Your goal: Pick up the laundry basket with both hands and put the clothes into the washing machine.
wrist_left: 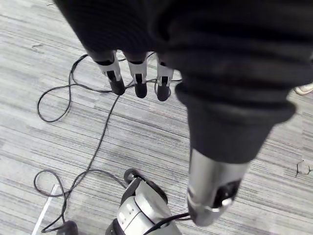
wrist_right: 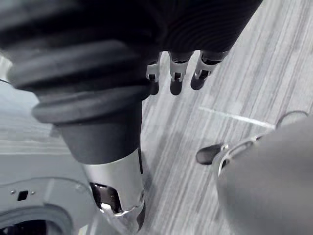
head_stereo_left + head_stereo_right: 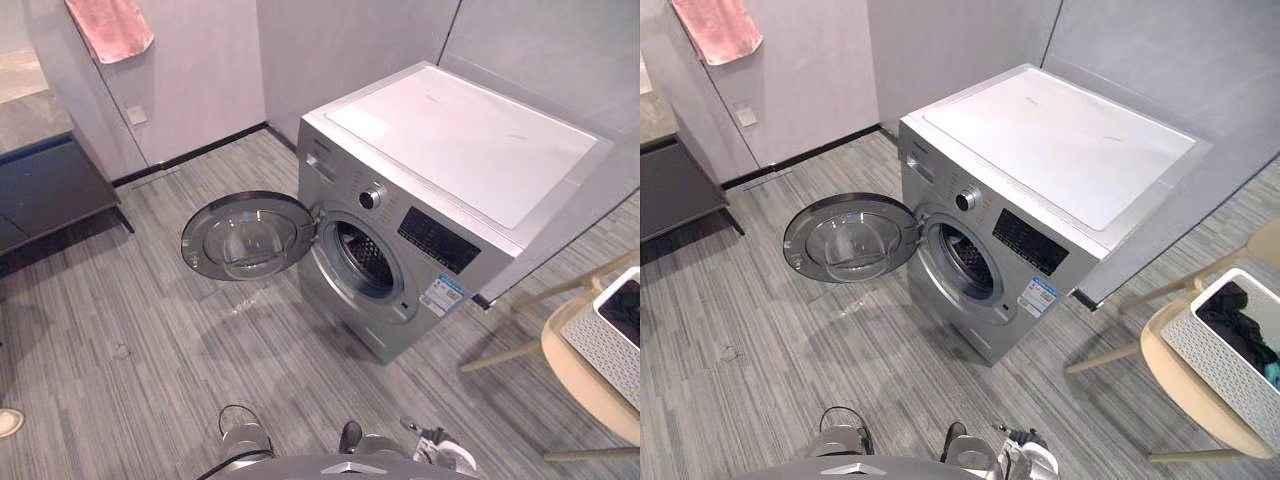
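Note:
A silver front-loading washing machine (image 3: 440,200) stands ahead on the grey floor, its round door (image 3: 240,236) swung wide open to the left and its drum opening (image 3: 358,258) showing. At the far right a white perforated laundry basket (image 3: 1230,350) holding dark clothes (image 3: 1232,318) rests on a pale wooden chair (image 3: 1190,395). My left hand (image 1: 139,78) hangs over the floor with fingers relaxed and nothing in it. My right hand (image 2: 178,73) hangs the same way, fingers straight and holding nothing, beside the machine's lower front.
A pink towel (image 3: 110,26) hangs on the grey wall at the back left. A dark low bench (image 3: 45,190) stands at the left. A person's shoe (image 3: 8,422) shows at the left edge. Open floor lies between me and the machine.

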